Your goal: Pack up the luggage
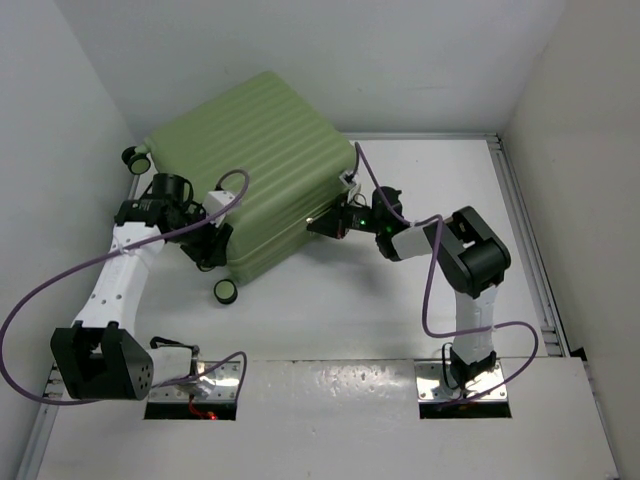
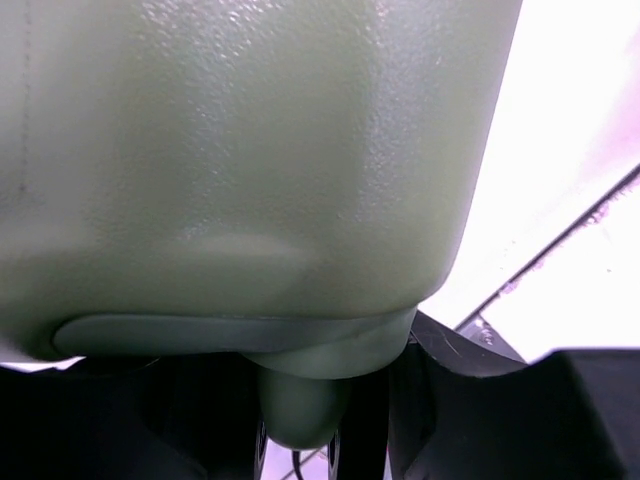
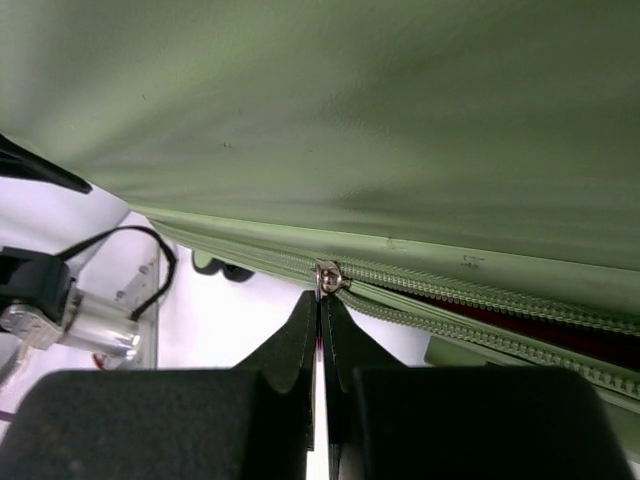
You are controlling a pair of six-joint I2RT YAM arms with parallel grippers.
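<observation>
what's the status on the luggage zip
right end effector shut on zipper pull. left end effector at luggage corner, grip unclear. zipper partly open. nothing seen in the way.

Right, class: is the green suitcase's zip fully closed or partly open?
Partly open: right of the slider the zip's teeth split around a dark gap; left of it they join.

Our left arm stretches forward, elbow sharply bent; the left hand [image 1: 210, 245] holds its fingers [image 2: 450, 400] apart. Our right arm folds sharply behind the right hand [image 1: 318, 226], whose fingers [image 3: 290, 345] are pressed together at the tips.
</observation>
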